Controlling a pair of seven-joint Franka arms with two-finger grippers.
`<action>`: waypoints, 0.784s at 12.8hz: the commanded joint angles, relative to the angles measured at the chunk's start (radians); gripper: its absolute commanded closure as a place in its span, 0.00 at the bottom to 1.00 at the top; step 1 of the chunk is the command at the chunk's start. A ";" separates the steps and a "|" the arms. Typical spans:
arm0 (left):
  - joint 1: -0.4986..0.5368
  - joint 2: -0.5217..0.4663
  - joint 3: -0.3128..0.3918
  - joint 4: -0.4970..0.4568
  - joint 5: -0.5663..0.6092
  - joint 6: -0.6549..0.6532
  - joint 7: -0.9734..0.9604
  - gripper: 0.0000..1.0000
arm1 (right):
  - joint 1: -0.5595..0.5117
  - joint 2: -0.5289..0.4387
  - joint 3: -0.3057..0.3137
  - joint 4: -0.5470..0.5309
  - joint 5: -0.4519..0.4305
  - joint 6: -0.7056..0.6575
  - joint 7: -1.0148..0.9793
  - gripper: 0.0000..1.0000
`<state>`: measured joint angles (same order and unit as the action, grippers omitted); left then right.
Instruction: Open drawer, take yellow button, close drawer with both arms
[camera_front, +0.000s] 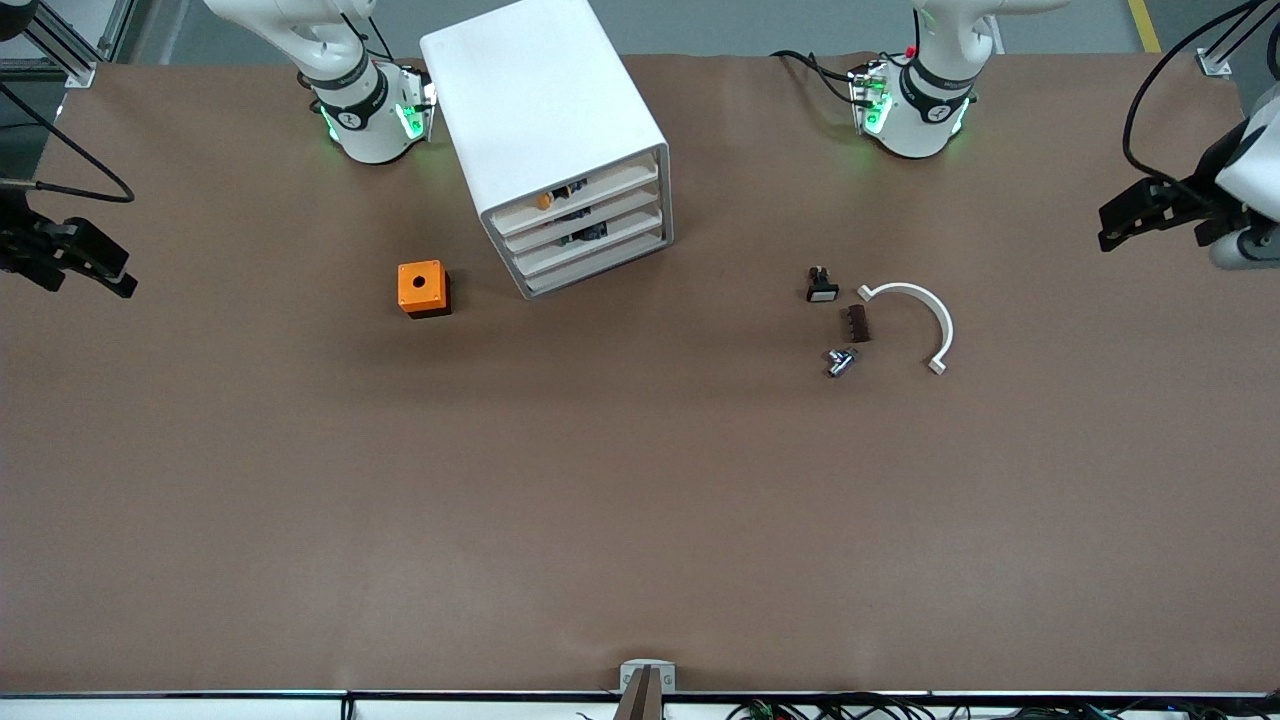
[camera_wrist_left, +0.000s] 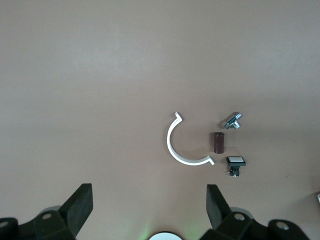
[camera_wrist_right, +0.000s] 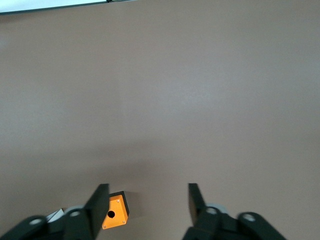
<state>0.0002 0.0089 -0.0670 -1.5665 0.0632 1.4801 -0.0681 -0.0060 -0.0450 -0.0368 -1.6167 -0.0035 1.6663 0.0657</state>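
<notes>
The white cabinet (camera_front: 540, 90) stands near the right arm's base, with three alike drawers facing the front camera. The highest drawer (camera_front: 600, 188) sits flush with the others. The button's orange cap (camera_front: 545, 200) shows through its front. My left gripper (camera_front: 1104, 228) is open and empty over the left arm's end of the table; its wrist view (camera_wrist_left: 148, 197) shows bare table between its fingers. My right gripper (camera_front: 125, 275) is open and empty over the right arm's end of the table, and in its wrist view (camera_wrist_right: 147, 196) too.
An orange cube with a round hole (camera_front: 423, 288) lies beside the cabinet and shows in the right wrist view (camera_wrist_right: 114, 212). Toward the left arm's side lie a black piece with a white face (camera_front: 821, 289), a brown block (camera_front: 858, 323), a metal part (camera_front: 839, 361) and a white curved bracket (camera_front: 925, 310).
</notes>
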 joint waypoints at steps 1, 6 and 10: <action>0.001 0.130 -0.002 0.078 0.015 0.002 0.001 0.00 | -0.015 -0.007 0.012 -0.003 -0.016 -0.005 -0.014 0.27; -0.016 0.314 -0.010 0.172 0.007 0.006 -0.351 0.00 | -0.017 -0.007 0.012 -0.005 -0.016 -0.005 -0.012 0.00; -0.101 0.419 -0.011 0.178 -0.011 0.031 -0.707 0.00 | -0.020 -0.006 0.011 -0.009 -0.016 -0.005 -0.012 0.00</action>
<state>-0.0523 0.3785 -0.0776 -1.4287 0.0601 1.5180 -0.6291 -0.0065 -0.0449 -0.0370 -1.6191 -0.0037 1.6654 0.0654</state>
